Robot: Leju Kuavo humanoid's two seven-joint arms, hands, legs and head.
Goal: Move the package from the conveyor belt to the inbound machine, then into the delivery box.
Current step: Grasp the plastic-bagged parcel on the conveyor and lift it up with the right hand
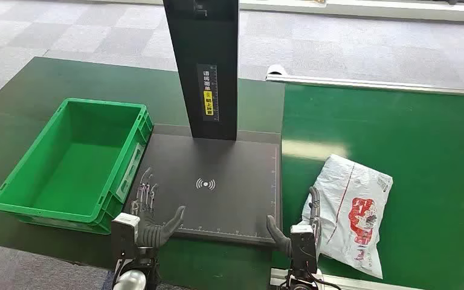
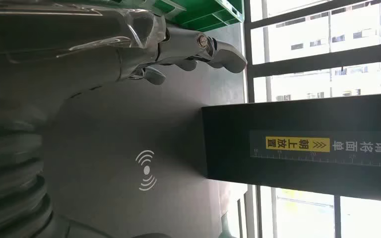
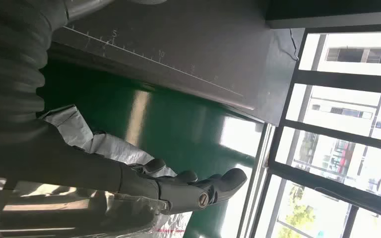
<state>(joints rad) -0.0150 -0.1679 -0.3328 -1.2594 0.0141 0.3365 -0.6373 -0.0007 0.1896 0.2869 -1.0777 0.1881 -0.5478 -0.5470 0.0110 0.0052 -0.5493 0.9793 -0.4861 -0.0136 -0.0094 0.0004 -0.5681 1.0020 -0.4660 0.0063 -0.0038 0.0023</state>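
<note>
Head view: package (image 1: 351,211) lies on the conveyor belt (image 1: 411,139), inbound machine (image 1: 217,181) and delivery box (image 1: 72,160) empty — nothing moved yet; right hand (image 1: 305,226) and left hand (image 1: 151,211) empty, fingers apart.

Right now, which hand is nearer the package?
Right. The right hand is right beside the package on the belt; the left hand is across the black scanner plate, by the green box.
</note>
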